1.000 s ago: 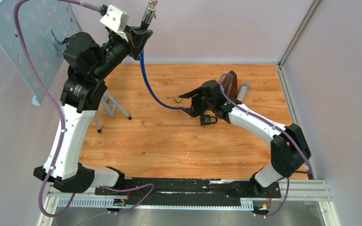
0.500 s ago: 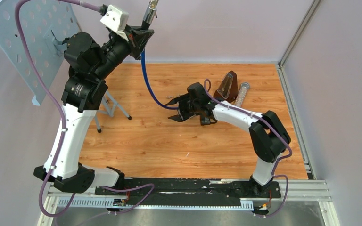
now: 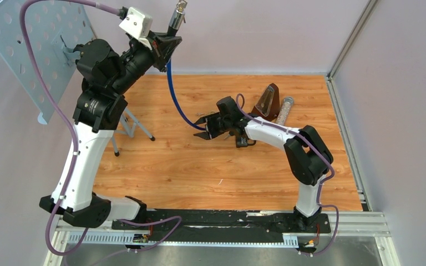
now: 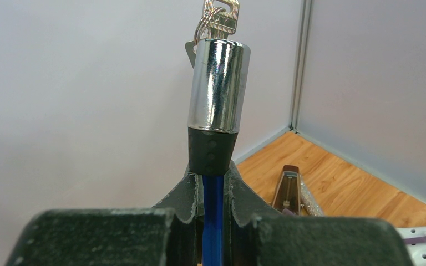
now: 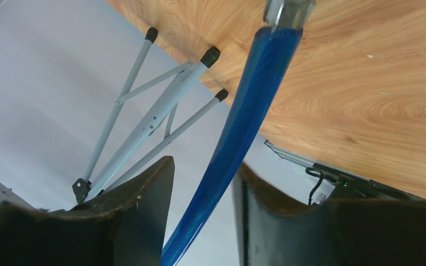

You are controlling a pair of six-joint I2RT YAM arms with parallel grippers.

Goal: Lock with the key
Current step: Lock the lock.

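Observation:
My left gripper is raised high at the back left and is shut on the blue cable just below the chrome lock cylinder. In the left wrist view the gripper clamps the cable under the cylinder, and a bunch of keys sticks out of its top. The cable hangs down to my right gripper, above the table. My right gripper is open low over the table. In the right wrist view the cable passes between the fingers of the gripper. Its metal end hangs above the wood.
A black padlock lies by the right wrist. A brown metronome and a glittery tube stand at the back right. A perforated music stand with tripod legs stands at the left; the legs also show in the right wrist view.
My right arm has swung left and turned its wrist, so its open fingers now sit around the lower blue cable. The left arm has barely moved.

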